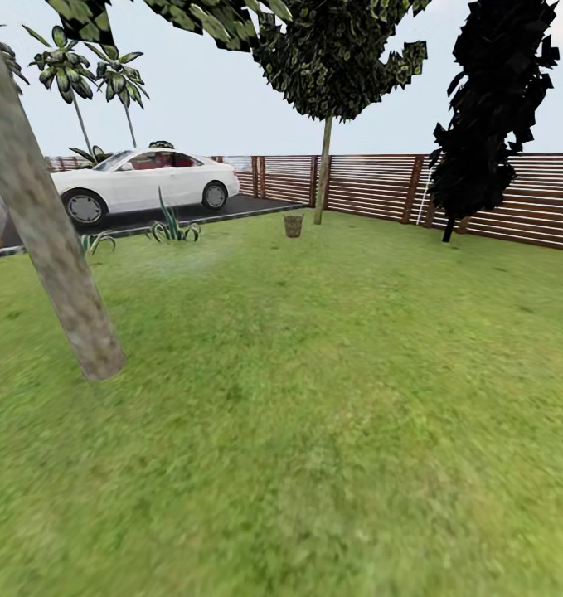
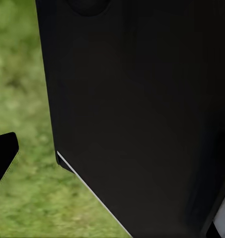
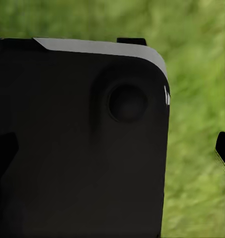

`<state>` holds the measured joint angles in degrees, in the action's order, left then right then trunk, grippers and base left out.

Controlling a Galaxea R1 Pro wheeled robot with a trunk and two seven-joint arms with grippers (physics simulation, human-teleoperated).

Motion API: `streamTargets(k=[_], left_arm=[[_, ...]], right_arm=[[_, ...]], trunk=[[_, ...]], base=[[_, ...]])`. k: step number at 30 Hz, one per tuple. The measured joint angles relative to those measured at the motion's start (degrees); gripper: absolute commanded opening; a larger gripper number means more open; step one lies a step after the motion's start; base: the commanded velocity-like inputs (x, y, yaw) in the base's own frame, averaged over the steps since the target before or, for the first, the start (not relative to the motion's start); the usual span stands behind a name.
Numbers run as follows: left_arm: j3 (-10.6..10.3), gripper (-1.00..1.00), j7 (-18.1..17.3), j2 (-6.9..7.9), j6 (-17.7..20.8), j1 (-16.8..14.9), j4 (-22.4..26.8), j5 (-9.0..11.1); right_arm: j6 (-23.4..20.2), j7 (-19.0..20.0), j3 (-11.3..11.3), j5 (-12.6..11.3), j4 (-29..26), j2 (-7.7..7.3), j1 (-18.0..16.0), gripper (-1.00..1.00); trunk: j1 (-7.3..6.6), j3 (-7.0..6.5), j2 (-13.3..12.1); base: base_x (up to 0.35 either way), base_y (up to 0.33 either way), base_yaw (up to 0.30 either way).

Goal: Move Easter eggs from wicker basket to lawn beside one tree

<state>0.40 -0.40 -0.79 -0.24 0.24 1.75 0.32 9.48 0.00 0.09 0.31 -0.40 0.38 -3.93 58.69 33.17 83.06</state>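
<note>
The wicker basket [image 1: 293,225] stands small and far off on the lawn [image 1: 314,398], near the driveway's edge. The eggs cannot be made out at this distance. Just behind the basket rises a thin pale tree [image 1: 322,178] with a dark crown. A second tree, its thick mottled grey-tan trunk [image 1: 49,240] leaning, stands close at the left. In the left wrist view my left gripper [image 2: 112,163] hangs over grass beside the robot's black body, one finger [image 2: 3,158] at the frame's edge. My right gripper [image 3: 112,148] is spread wide, with a fingertip [image 3: 224,148] over grass. Neither holds anything.
A white car [image 1: 140,182] is parked on the dark driveway [image 1: 190,217] at the back left, with palms [image 1: 74,75] and spiky plants [image 1: 172,225] beside it. A black cypress-shaped tree [image 1: 488,116] stands at the right before the brown slat fence [image 1: 380,186]. Open grass stretches ahead.
</note>
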Motion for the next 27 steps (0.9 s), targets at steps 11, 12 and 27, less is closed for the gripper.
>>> streamTargets(k=[11,12,27], left_arm=[[0.00,1.00,0.00,0.00,0.00,0.00,0.00,0.00],[0.00,1.00,0.00,0.00,0.00,0.00,0.00,0.00],[0.00,1.00,0.00,0.00,0.00,0.00,0.00,0.00]], right_arm=[[0.09,0.00,0.00,-0.06,0.00,0.06,0.00,1.00],[0.09,0.00,0.00,-0.06,0.00,0.06,0.00,1.00],[-0.02,0.00,0.00,-0.07,0.01,-0.30,0.00,1.00]], trunk=[[0.00,0.12,0.00],[0.00,0.15,0.00],[0.00,0.20,0.00]], base=[[0.340,0.000,0.047],[0.340,0.000,0.070],[0.340,0.000,0.006]])
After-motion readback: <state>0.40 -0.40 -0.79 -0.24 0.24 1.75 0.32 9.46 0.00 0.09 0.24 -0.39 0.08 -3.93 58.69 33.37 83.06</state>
